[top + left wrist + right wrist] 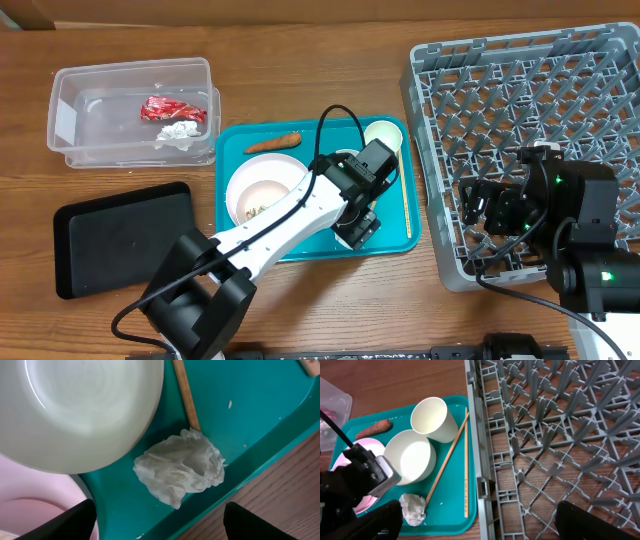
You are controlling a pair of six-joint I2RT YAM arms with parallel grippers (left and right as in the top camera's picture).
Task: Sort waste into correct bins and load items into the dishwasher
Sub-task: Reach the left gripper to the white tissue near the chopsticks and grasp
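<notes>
My left gripper (355, 222) (160, 527) is open and hovers just above a crumpled white tissue (180, 472) (413, 508) at the teal tray's front right. A small white bowl (80, 410) (412, 457), a white cup (383, 134) (435, 419), two chopsticks (406, 200) (466, 460), a carrot stick (272, 145) and a pinkish-white bowl (262, 185) holding pale scraps (255, 210) are on that tray. The clear tub (70, 120) holds a red wrapper (170, 108) and a tissue (178, 134). My right gripper (480, 205) (487, 527) is open and empty over the grey rack's (520, 90) (560, 435) left edge. No white plate shows.
The black tray (120, 238) lies at the front left, beside the teal tray (395, 240). The rack's near wall (482, 490) stands close to the teal tray's right rim. Bare wood runs along the back of the table.
</notes>
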